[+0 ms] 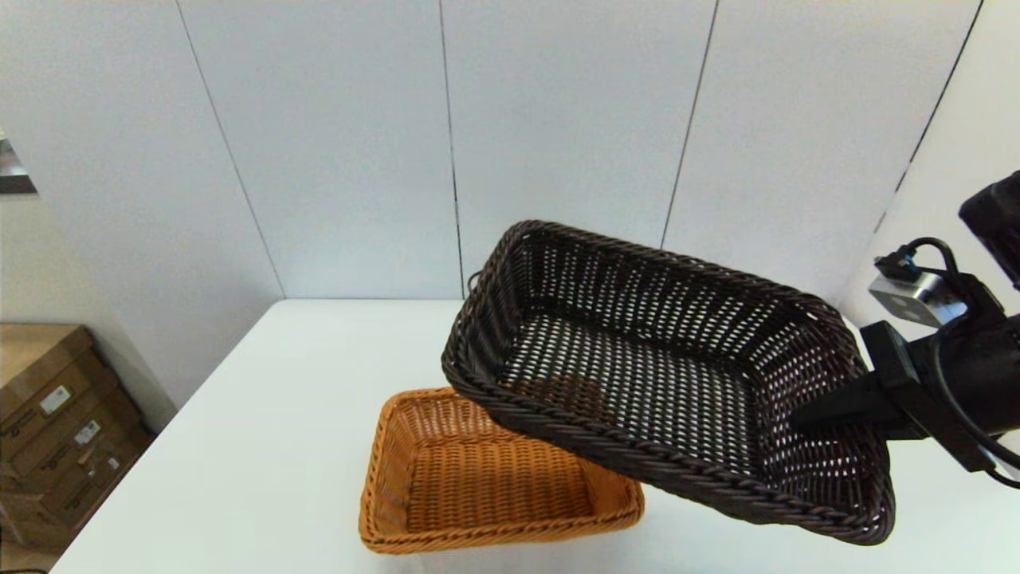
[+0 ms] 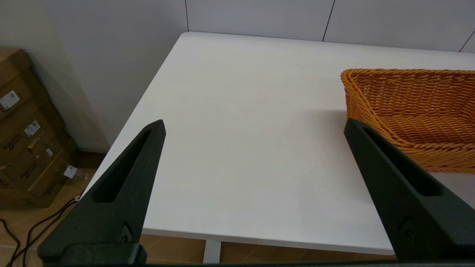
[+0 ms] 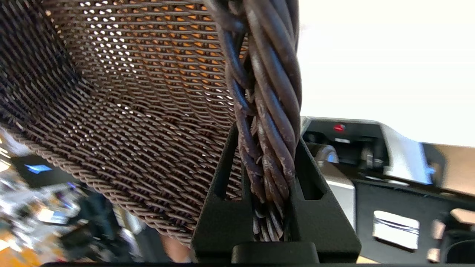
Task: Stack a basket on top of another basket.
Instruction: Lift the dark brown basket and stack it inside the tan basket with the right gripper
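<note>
Cardboard boxes (image 1: pixel 56 430) stand on the floor left of the bench (image 1: pixel 263 414). The left gripper (image 2: pixel 254 128) hovers over the bench's near left part, jaws wide apart and empty; it is out of the head view. The orange basket (image 1: pixel 486 478) sits on the bench, its far right corner hidden under the dark basket (image 1: pixel 661 375). That one hangs tilted in the air above, open weave, braided rim, orange showing through its mesh. The right gripper (image 3: pixel 268 141) has its jaws clamped on the rim at its right end.
</note>
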Available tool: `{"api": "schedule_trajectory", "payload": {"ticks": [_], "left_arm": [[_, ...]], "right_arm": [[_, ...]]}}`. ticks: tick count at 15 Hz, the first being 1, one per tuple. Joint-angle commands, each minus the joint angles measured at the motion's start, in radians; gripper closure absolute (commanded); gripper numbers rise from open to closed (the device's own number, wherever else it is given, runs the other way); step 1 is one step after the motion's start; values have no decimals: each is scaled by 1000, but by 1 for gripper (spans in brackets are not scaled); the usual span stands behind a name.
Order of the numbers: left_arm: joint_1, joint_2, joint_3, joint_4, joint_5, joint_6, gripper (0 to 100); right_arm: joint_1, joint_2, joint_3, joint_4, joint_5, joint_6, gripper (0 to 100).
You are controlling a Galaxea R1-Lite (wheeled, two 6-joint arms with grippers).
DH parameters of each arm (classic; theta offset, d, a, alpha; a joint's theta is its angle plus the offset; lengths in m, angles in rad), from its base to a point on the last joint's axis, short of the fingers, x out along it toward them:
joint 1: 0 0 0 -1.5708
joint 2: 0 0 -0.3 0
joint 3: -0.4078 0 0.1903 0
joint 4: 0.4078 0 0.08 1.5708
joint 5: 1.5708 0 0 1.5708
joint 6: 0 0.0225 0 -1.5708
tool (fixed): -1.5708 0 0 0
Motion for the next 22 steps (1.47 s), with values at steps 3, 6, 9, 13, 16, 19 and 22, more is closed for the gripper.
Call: {"api": "schedule_trajectory", "payload": {"ticks": [3,6,9,13,16,19,22], "left_arm": [[0,-2,0,0,1,-1,0],[0,-2,0,0,1,-1,0],[0,-2,0,0,1,-1,0],[0,-2,0,0,1,-1,0],[0,-2,0,0,1,-1,0],[0,-2,0,0,1,-1,0],[0,-2,0,0,1,-1,0]], "right_arm": [[107,186,-128,15,-2,-59,100],[144,280,-196,15,-41,-105,100],[205,346,-243,17,-53,-122,100],[242,399,-297,31,-67,-139,100],[246,436,-338,67,-65,-171,100],[249,472,-381,89,-65,-171,100],[263,505,-420,89,-65,-169,100]]}}
